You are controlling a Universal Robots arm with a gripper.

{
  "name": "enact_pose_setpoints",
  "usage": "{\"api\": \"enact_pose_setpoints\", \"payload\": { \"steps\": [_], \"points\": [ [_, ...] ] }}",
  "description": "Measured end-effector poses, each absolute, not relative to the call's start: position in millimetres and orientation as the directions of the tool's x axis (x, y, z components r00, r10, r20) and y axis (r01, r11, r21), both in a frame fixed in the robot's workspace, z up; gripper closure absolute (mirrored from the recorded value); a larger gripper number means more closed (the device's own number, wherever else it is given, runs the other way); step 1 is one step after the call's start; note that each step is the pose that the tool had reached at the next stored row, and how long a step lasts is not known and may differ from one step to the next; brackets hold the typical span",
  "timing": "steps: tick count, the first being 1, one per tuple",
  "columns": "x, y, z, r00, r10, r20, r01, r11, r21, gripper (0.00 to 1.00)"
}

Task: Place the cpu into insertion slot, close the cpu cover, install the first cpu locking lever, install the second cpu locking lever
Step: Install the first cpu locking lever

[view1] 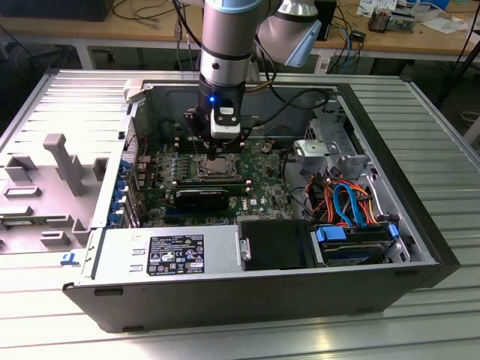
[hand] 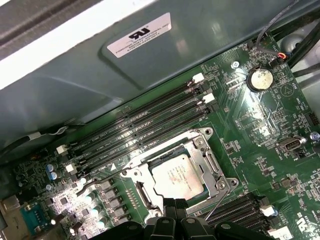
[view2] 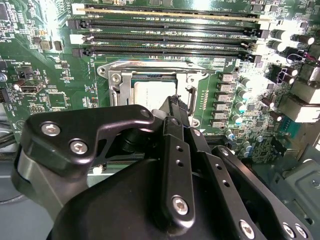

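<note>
The flat, square, silver-grey cpu [hand: 178, 175] sits in the silver-rimmed square insertion slot [hand: 142, 194]. The thin silver windowed cpu cover [hand: 212, 162] lies flat around it. The black gripper [hand: 175, 209] hangs at the slot's edge, closed on nothing.

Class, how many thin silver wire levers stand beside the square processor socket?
2: one lever on the socket's side nearest the round capacitors, the other on the opposite side.
</note>
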State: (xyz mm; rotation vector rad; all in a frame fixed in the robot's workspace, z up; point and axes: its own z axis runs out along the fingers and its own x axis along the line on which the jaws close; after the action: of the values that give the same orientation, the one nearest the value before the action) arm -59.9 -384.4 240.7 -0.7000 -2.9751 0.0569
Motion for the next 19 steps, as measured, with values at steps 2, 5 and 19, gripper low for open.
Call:
{"api": "enact_pose_setpoints", "payload": {
  "steps": [2, 5, 19],
  "points": [
    [-59.9, -384.4, 240.7, -0.892, 0.445, 0.074, 0.442, 0.895, -0.056, 0.89],
    [-59.9, -384.4, 240.7, -0.894, 0.442, 0.074, 0.439, 0.897, -0.056, 0.89],
    [-59.9, -384.4, 240.7, -0.898, 0.433, 0.074, 0.430, 0.901, -0.056, 0.89]
  ]
}}
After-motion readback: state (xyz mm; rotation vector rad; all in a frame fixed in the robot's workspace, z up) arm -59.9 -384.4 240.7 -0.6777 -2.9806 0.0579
